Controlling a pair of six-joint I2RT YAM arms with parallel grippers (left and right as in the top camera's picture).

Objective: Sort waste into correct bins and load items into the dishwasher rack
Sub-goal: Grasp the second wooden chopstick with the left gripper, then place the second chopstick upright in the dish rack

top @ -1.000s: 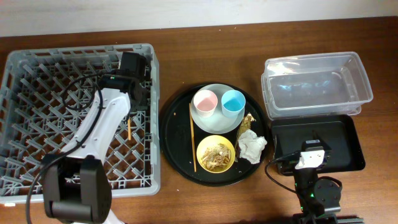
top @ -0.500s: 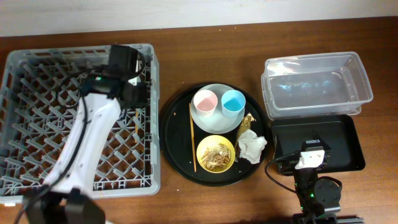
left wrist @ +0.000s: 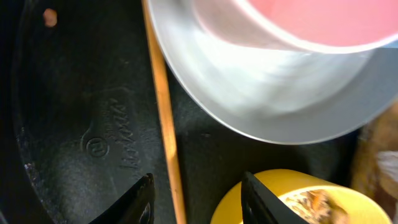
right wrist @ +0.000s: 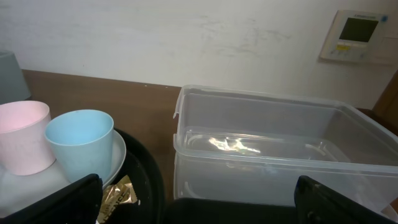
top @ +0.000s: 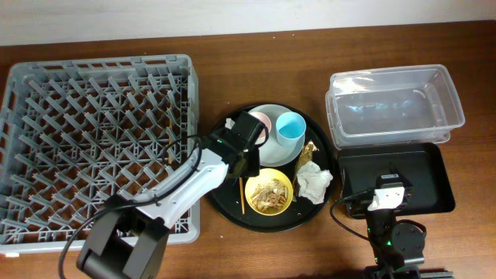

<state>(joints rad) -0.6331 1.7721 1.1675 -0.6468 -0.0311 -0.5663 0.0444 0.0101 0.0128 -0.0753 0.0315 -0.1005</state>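
My left gripper is open over the round black serving tray, between the pale grey plate and the yellow bowl of brownish scraps. In the left wrist view its fingers straddle a wooden chopstick lying beside the plate and the bowl. The pink cup and blue cup stand on the plate. The white napkin and gold wrapper lie on the tray's right side. My right gripper is open and empty over the shallow black tray.
The grey dishwasher rack fills the left side, with another chopstick lying in it near its right wall. The clear tub stands at the back right, just behind the shallow black tray.
My left arm has swung right, from over the rack to the round serving tray. A chopstick stays behind in the rack. The right arm has not moved.
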